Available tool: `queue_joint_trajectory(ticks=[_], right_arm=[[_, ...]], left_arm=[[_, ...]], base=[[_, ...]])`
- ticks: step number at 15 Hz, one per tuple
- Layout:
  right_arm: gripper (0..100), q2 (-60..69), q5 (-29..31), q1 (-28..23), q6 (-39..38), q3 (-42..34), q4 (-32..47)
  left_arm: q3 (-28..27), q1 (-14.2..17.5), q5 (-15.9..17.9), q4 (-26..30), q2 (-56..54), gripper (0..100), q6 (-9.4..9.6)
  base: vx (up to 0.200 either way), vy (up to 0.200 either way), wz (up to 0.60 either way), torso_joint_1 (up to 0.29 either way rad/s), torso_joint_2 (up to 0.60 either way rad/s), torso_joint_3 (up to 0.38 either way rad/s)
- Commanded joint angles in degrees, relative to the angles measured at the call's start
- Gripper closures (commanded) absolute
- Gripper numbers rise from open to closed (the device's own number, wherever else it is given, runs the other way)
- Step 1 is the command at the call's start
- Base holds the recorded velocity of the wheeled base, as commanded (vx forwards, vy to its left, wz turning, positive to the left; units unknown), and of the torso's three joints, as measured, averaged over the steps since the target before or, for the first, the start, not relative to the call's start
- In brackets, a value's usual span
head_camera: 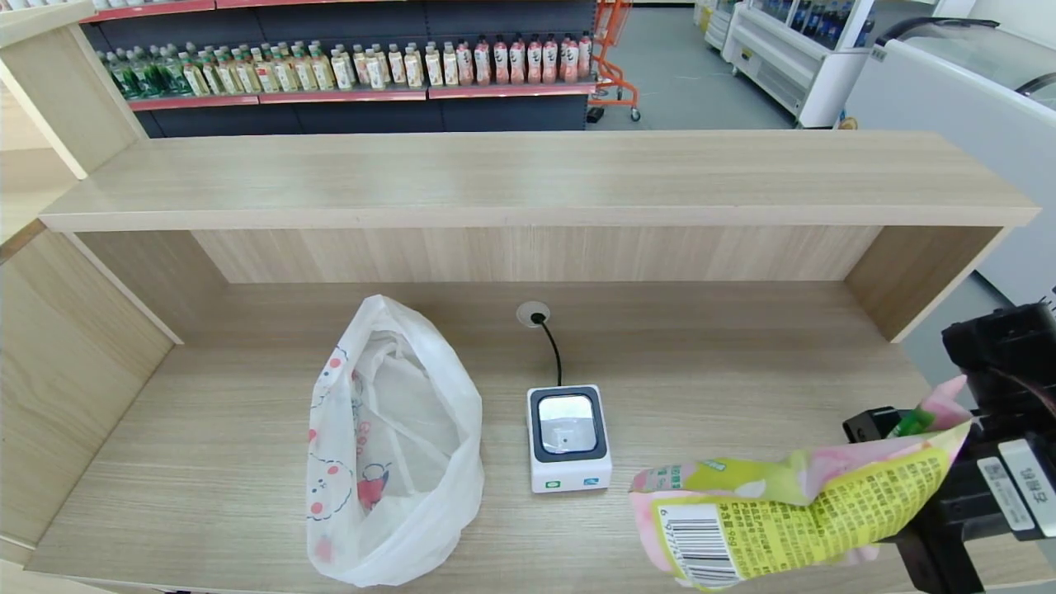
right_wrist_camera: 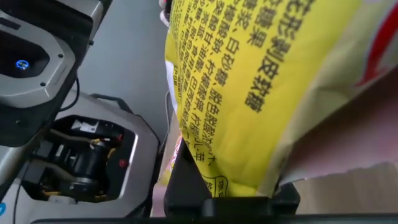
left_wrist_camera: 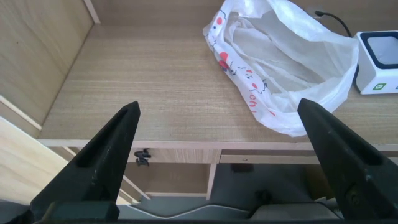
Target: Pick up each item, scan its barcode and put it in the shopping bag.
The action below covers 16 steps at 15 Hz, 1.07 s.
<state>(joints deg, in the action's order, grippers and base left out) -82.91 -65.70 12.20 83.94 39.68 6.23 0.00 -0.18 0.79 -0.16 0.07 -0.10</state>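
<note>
My right gripper [head_camera: 936, 462] is shut on a yellow and pink snack packet [head_camera: 792, 511], held above the counter's front right corner; its barcode [head_camera: 701, 549] faces up at the packet's near left end. The packet's yellow printed side [right_wrist_camera: 249, 93] comes close to the right wrist camera. A white barcode scanner [head_camera: 569, 437] with a dark glass window sits mid-counter, left of the packet. The white shopping bag [head_camera: 388, 445] with red cartoon prints stands open left of the scanner. My left gripper [left_wrist_camera: 227, 162] is open and empty, off the counter's near left edge, short of the bag [left_wrist_camera: 280, 62].
The wooden counter [head_camera: 701, 363] has side walls and a raised shelf [head_camera: 536, 177] at the back. The scanner's black cable [head_camera: 551, 342] runs to a hole at the rear. Drink shelves and freezers stand beyond.
</note>
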Motion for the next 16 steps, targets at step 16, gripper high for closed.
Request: queue_joint_trajectory(ticks=[16], right_arm=[[100,-1.99,4.70,5.99,9.92,1.80,-0.16]], left_arm=[[0.00,0.01,0.00,-0.02,0.01,0,0.01]], base=[[0.000,0.000,0.00,0.000,0.00,0.000]])
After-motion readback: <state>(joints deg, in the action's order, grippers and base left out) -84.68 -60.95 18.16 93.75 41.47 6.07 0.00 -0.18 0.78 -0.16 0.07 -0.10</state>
